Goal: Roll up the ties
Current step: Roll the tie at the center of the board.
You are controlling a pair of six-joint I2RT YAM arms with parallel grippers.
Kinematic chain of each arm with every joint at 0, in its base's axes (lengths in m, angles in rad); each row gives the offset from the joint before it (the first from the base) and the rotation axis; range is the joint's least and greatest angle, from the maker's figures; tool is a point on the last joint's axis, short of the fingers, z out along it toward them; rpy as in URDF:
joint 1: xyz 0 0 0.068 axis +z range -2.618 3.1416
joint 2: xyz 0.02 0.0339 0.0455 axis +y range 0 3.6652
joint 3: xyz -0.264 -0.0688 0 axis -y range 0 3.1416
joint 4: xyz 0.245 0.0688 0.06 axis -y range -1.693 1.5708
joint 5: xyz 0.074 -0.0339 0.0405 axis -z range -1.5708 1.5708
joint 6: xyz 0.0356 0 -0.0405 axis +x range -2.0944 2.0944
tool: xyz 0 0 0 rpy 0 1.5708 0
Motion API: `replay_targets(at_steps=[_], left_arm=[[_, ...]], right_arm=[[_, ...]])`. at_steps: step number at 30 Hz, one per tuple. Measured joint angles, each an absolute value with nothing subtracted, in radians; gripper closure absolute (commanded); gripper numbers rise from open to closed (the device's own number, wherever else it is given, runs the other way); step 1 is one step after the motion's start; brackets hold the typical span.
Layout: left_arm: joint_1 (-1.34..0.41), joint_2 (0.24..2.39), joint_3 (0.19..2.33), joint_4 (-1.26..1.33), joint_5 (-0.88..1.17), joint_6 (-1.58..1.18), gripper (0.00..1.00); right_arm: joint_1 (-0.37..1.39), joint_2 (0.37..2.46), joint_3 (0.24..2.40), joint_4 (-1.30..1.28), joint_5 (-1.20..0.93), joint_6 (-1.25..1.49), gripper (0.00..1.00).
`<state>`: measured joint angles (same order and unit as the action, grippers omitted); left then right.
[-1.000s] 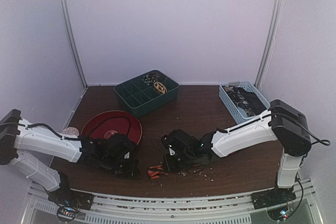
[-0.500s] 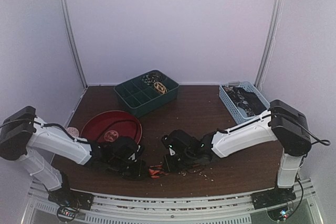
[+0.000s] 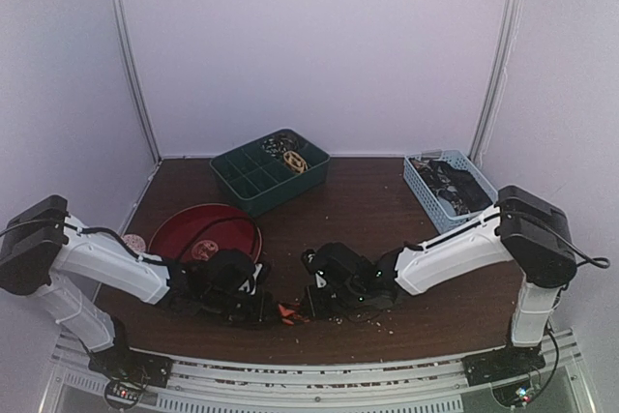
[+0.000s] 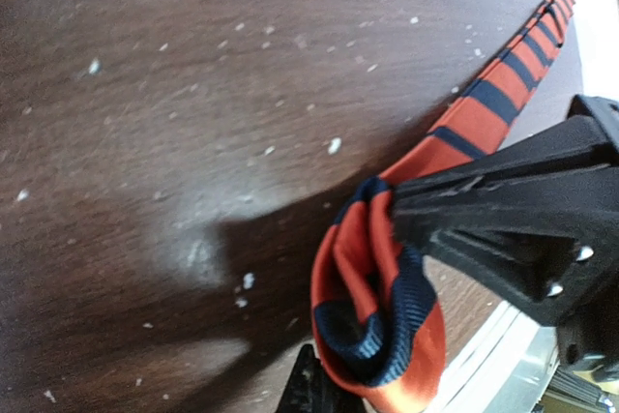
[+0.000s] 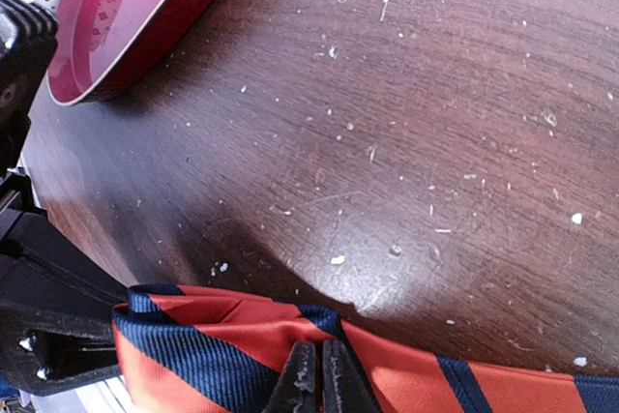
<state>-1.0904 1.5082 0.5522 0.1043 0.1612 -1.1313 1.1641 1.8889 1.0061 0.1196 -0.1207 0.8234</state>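
Dark tabletop (image 3: 387, 210), dusted with pale crumbs. Both arms lie low over its near edge.

Change: the left arm (image 3: 106, 263) has swung inward over the last second, away from the red plate (image 3: 179, 229). Its tip now sits almost against the right arm's (image 3: 445, 253).

Green tray (image 3: 253, 186) and blue basket (image 3: 440, 191) stand well beyond both sets of fingers.

Striped tie (image 5: 232, 340), orange-red and navy, lies on the tabletop between the two sets of fingers. Its end is folded over right at them, and the rest trails flat past the right fingers.

- Right fingers (image 5: 302, 374): pinched shut on the fabric beside the fold.
- Left fingers (image 4: 308, 392): closed, tip at the base of the fold. Cannot tell whether cloth is caught.

Reading: the first turn has barely begun. The second arm looks placed to steady the fold for rolling.
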Motion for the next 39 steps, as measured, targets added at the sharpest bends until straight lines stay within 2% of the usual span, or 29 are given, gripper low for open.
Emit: replay_targets(at_steps=[29,39], left_arm=[[-1.090,1.547,0.645,0.131,0.162,-1.075,1.00],[-1.090,1.572,0.673,0.127,0.170,-1.060,1.00]], right_arm=[[1.143,1.853,0.838,0.374,-0.145,0.925,0.96],[1.136,1.800,0.794,0.367,-0.094,0.940,0.86]])
